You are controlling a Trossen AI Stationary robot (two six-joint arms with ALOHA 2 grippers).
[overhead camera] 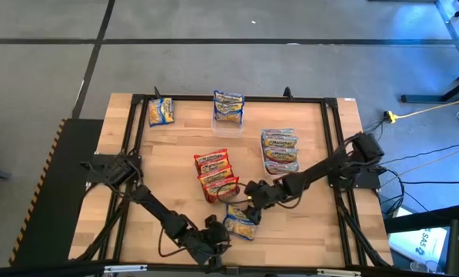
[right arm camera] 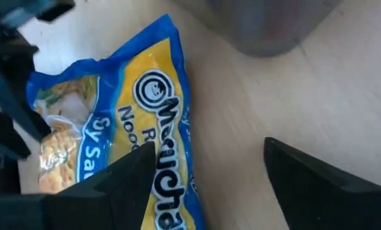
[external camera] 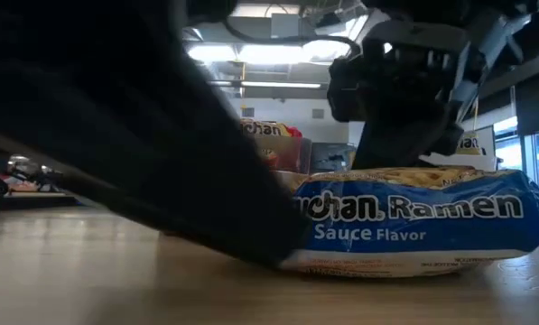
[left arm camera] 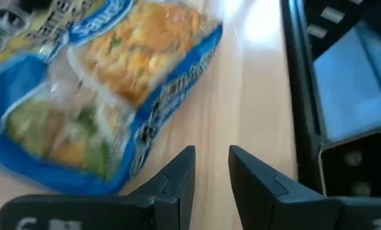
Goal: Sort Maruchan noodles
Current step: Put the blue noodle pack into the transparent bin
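A blue Maruchan noodle packet [overhead camera: 241,223] [external camera: 413,221] lies flat on the wooden table near its front edge. My left gripper [overhead camera: 217,232] [left arm camera: 211,167] is low beside the packet's near end, open by a narrow gap with bare wood between the fingers. My right gripper [overhead camera: 254,201] [right arm camera: 206,156] hangs over the packet's far end, slanting down, its fingers wide open. One of its fingers [right arm camera: 129,176] shows in front of the packet [right arm camera: 133,115] and the other over bare wood. In the low view my left arm hides the packet's left end. My left gripper has one fingertip [left arm camera: 177,172] close beside the packet's edge [left arm camera: 142,137]; I cannot tell whether it touches. My right gripper has one finger above the packet's printed face; I cannot tell whether it touches that either.
Red packets [overhead camera: 216,175] lie stacked mid-table. More packets fill a clear container [overhead camera: 280,150] to the right. Several blue packets sit in a container [overhead camera: 229,108] at the far edge, and one [overhead camera: 161,111] at the far left. The black frame rail [left arm camera: 302,96] runs close by my left gripper.
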